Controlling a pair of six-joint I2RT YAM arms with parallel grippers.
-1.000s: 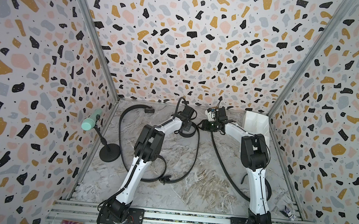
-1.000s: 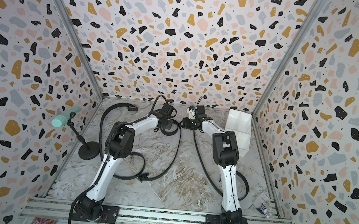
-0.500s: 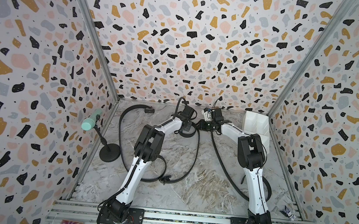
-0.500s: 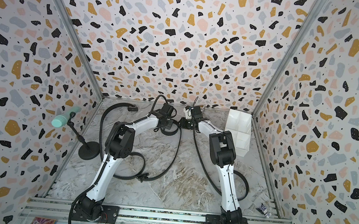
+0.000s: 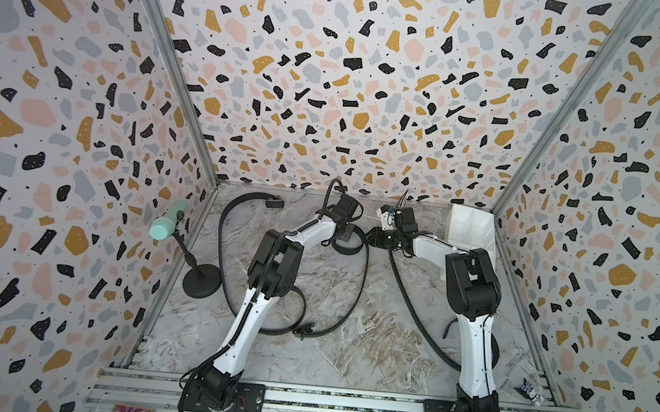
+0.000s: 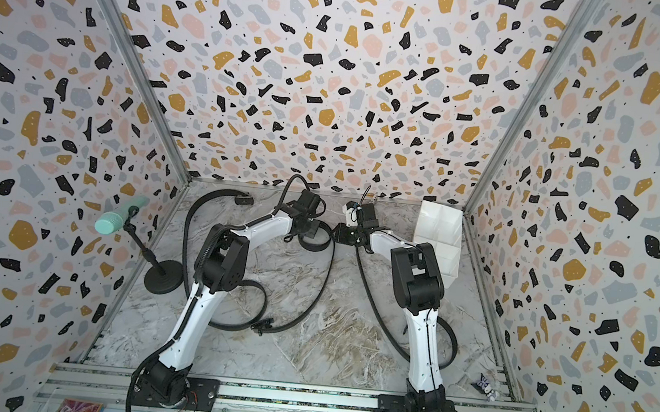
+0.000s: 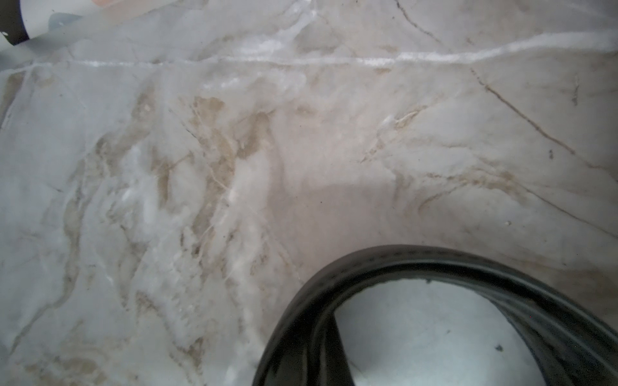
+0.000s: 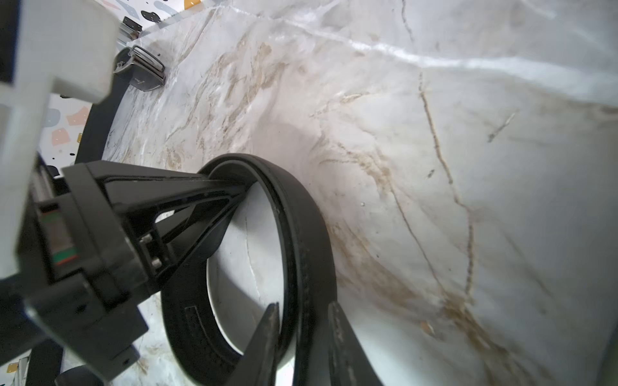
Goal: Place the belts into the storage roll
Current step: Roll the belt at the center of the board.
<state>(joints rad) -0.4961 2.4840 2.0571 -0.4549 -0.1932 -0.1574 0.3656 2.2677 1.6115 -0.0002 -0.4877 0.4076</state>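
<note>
In both top views the storage roll (image 5: 468,230) is standing right of centre in the frame, against the back corner of the marble tabletop (image 5: 345,363); its visible cells are showing only white and holding nothing, though the right arm is covering its near end; the left gripper (image 5: 352,234) and right gripper (image 5: 368,235) are meeting at centre frame over the coiled belt (image 5: 347,251), whose tail is trailing toward lower centre; a second belt (image 5: 221,241) is curving down the left side and a third belt (image 5: 410,303) is running beneath the right arm, both lying loose. In the left wrist view the coil's arc is showing at lower right; that gripper's own jaws are just showing at the bottom edge, dark against the coil's wall. In the right wrist view the left gripper's jaws are pressing together on the coil's edge at mid-frame; the right gripper's fingers (image 8: 269,334) are straddling the coil's wall at the bottom edge and appear to be nipping it. By my reckoning one belt is being rolled, and no belt is lying in a cell yet.
</note>
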